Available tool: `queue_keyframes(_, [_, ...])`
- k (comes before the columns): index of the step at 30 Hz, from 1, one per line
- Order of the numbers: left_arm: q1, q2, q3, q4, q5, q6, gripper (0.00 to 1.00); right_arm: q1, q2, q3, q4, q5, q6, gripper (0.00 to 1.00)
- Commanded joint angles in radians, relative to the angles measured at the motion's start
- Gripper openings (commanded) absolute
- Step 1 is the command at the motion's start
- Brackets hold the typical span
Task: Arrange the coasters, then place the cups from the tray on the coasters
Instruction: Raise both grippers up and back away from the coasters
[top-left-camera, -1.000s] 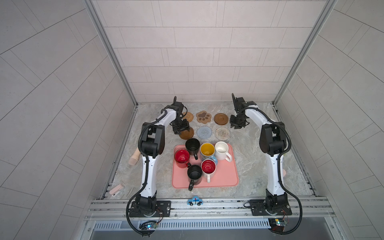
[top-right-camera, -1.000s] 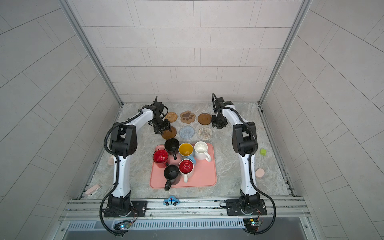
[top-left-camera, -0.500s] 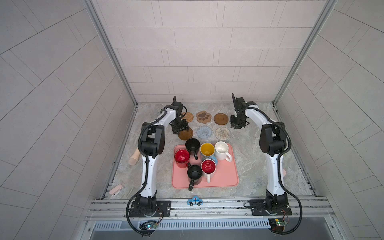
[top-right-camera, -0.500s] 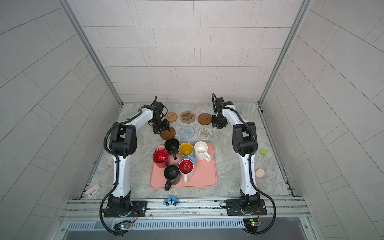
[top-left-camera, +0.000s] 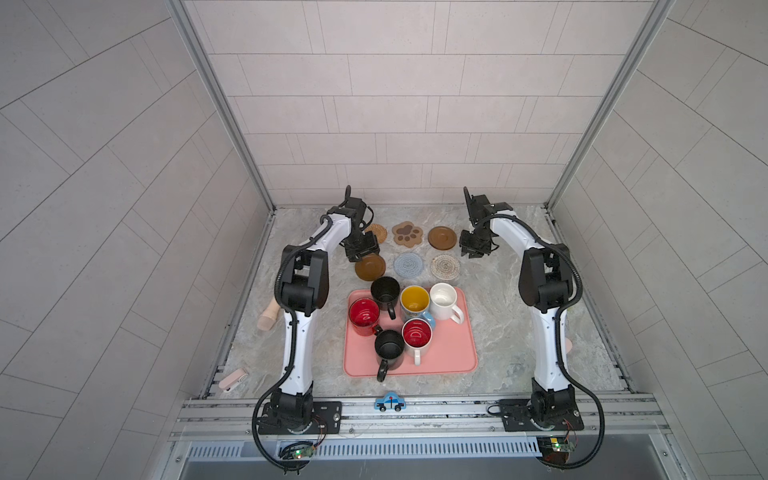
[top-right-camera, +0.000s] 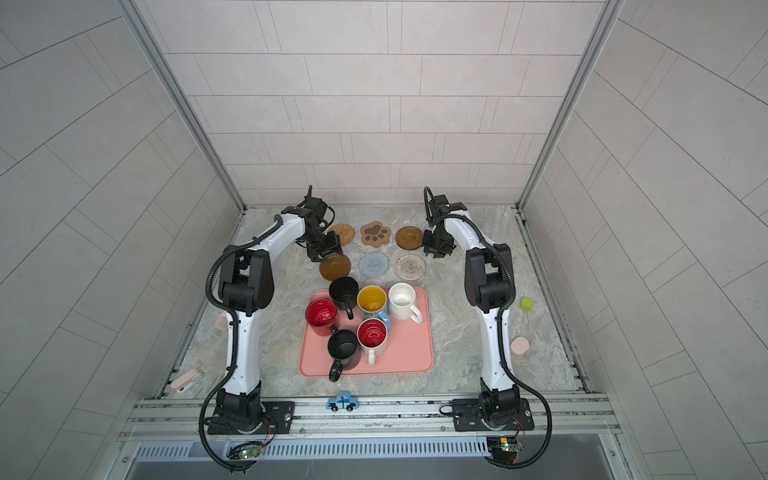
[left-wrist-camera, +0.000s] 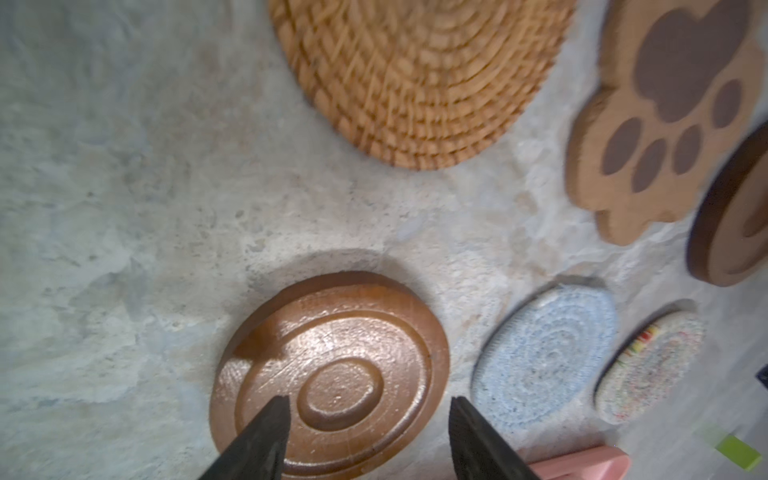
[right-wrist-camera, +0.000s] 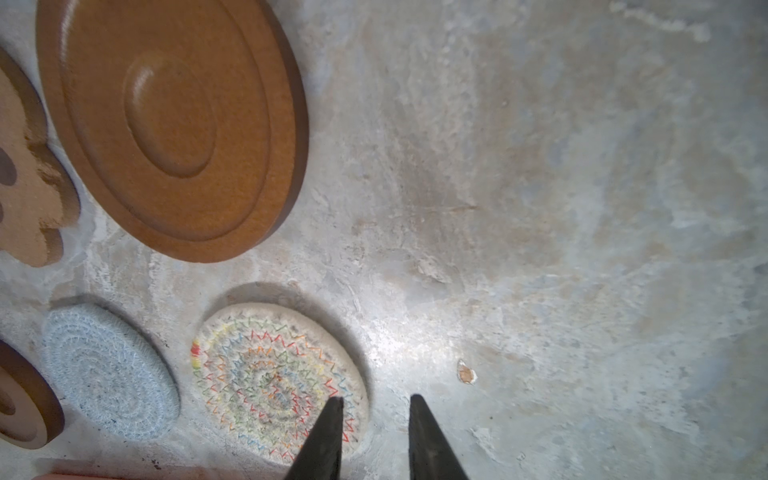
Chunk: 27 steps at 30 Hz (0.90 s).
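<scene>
6 coasters (top-left-camera: 409, 264) lie flat in 2 rows of 3 at mid-frame in both top views. The paw coaster (top-left-camera: 407, 235) points its toes toward the bottom edge. Just below, the tray (top-left-camera: 453, 357), long axis left-right, holds 6 upright cups (top-left-camera: 442, 297). The left gripper (left-wrist-camera: 368, 405) has its fingers apart over the lower-left wooden round (left-wrist-camera: 332, 374). The right gripper (right-wrist-camera: 376, 401) has its fingers narrowly apart and empty at the edge of the cream crochet (right-wrist-camera: 270, 374). The tabletop (top-left-camera: 498, 291) is grey and marbled, the walls (top-left-camera: 395, 104) pale tile.

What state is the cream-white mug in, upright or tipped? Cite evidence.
Upright: the cream-white mug stands on the tray, its open mouth facing the camera overhead.
</scene>
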Motion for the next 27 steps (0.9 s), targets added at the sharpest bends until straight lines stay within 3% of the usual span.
queue_keyframes(1, [0.005,-0.04,0.049,0.004,0.026,-0.006,0.68,-0.003,-0.063,-0.009,-0.005,0.015,0.005,0.3])
queue_keyframes(13, [0.003,-0.154,-0.027,0.209,0.075,-0.062,0.68,0.009,-0.08,-0.02,-0.006,0.009,-0.003,0.3])
queue_keyframes(27, [0.003,-0.189,-0.048,0.224,0.037,-0.075,0.68,0.038,-0.084,0.007,-0.025,0.025,-0.042,0.31])
